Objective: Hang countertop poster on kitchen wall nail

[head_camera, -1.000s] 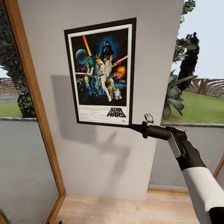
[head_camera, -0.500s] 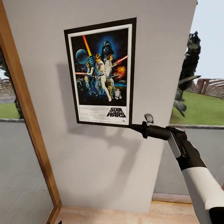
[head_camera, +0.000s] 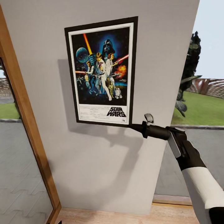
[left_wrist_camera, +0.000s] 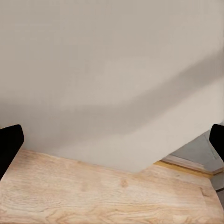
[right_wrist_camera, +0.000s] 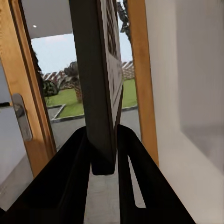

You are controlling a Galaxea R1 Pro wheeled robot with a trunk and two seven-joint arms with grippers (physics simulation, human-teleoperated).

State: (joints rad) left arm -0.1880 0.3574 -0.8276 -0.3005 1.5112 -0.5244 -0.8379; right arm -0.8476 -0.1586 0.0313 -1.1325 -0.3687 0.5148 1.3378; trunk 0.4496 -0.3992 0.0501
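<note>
Holding the poster (head_camera: 102,71) up against the grey wall panel (head_camera: 102,161), I have my right gripper (head_camera: 132,126) pinching it at its bottom right corner, the arm reaching in from the right of the head view. In the right wrist view the poster's dark edge (right_wrist_camera: 95,93) stands between my two fingers (right_wrist_camera: 70,172), which press on it from either side — a firm hold, as far as I can judge.

The pick-up is done: the poster is off the kitchen countertop and carried to a wall. It stands upright, slightly tilted, with its STAR WARS title at the bottom, and it casts a shadow on the panel to its left and below, so I judge that it is near the wall but perhaps not flat on it. I see no nail — if there is one here, it is hidden behind the frame, and I cannot tell whether the poster already catches on it.

What remains, then, is to settle the frame on a nail and let go.

My left gripper (left_wrist_camera: 112,140) looks down at the foot of the same wall and the pale wooden floor (left_wrist_camera: 93,196); its dark fingertips (left_wrist_camera: 9,144) sit at the two far edges of that view, spread wide with nothing between them.
</note>
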